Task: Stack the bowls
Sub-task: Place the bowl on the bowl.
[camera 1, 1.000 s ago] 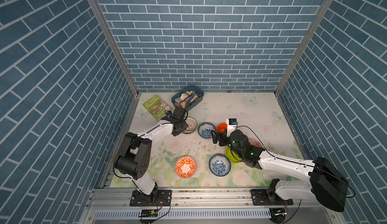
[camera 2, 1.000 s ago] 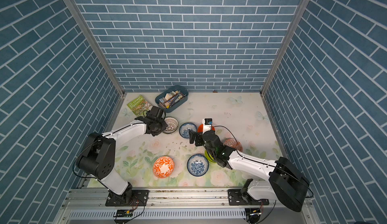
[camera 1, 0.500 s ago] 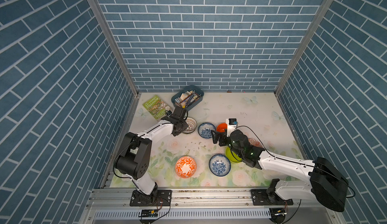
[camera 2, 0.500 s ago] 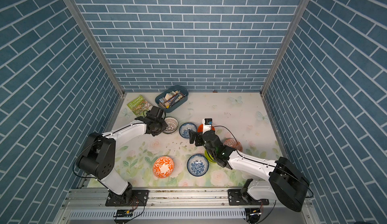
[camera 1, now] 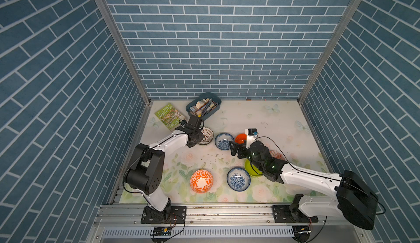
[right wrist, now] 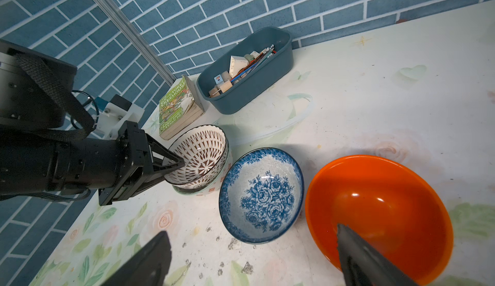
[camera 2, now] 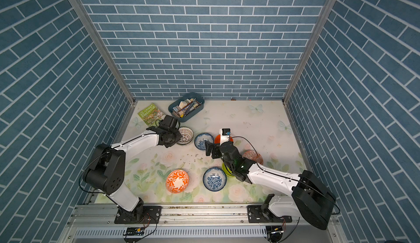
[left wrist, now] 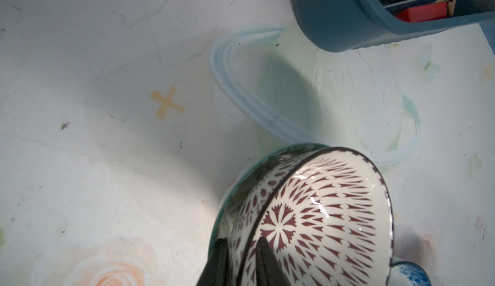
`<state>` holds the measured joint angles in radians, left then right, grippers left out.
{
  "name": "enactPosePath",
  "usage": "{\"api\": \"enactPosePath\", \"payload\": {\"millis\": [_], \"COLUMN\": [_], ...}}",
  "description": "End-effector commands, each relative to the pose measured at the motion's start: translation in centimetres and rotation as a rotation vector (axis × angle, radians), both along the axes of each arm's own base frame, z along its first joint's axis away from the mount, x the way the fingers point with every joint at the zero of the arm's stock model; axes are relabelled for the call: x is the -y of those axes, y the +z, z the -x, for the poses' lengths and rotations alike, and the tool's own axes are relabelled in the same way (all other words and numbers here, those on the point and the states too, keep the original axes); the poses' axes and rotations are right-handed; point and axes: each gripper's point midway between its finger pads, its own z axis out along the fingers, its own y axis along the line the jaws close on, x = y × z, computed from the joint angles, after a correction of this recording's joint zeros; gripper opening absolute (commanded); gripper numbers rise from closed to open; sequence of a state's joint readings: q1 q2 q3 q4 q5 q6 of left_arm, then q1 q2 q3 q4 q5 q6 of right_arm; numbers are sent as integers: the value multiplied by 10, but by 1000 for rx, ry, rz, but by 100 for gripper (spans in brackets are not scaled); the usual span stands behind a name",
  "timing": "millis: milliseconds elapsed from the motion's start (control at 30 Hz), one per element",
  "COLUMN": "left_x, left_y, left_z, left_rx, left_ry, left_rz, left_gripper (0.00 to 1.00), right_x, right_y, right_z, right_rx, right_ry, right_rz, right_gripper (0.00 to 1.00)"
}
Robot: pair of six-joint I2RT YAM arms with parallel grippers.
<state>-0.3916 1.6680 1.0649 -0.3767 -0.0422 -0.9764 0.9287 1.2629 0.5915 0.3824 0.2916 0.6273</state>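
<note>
My left gripper (left wrist: 242, 260) is shut on the near rim of the white dark-lattice bowl (left wrist: 321, 212), one finger inside and one outside. That bowl (camera 1: 207, 133) lies slightly tilted inside the grey-green patterned bowl (left wrist: 242, 180). My right gripper (right wrist: 254, 258) is open and hangs well above the table near a blue-white floral bowl (right wrist: 261, 196) and the plain orange bowl (right wrist: 380, 204), with one fingertip over the orange bowl's rim. Towards the front are an orange-white patterned bowl (camera 1: 201, 181), a second blue-white floral bowl (camera 1: 238, 178) and the lime-green bowl (camera 1: 251, 168), which is half under the right arm. Another orange-white patterned bowl (camera 2: 253, 156) peeks out behind that arm.
A blue-grey tray (camera 1: 213, 111) of pencils and small blocks stands at the back, close to the lattice bowl. A green book (camera 1: 169, 116) lies beside it at the back left. Dark crumbs (camera 1: 213, 158) dot the flowered table cover in the middle.
</note>
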Motion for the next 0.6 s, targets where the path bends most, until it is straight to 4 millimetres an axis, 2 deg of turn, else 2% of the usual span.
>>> {"api": "enactPosePath", "payload": {"millis": [0,233,400,567], "left_x": [4,8,7,4], "left_y": [2,3,8,9], "left_z": [0,-3,-2,0], "left_rx": [18,31,36,32], "left_ry": [-15,-19,-15,-9], "left_rz": [2,24,19,8], "left_gripper": [23,23,30,32], "right_x": [1,1,2,2], "right_y": [4,4,3,4], "right_z": [-2,-2,-2,-2], "right_rx": [24,24,22,23], "right_ry": [-1,-2,-3,-2], "right_rz": [6,7,9,8], "right_gripper": [98,98,98,98]}}
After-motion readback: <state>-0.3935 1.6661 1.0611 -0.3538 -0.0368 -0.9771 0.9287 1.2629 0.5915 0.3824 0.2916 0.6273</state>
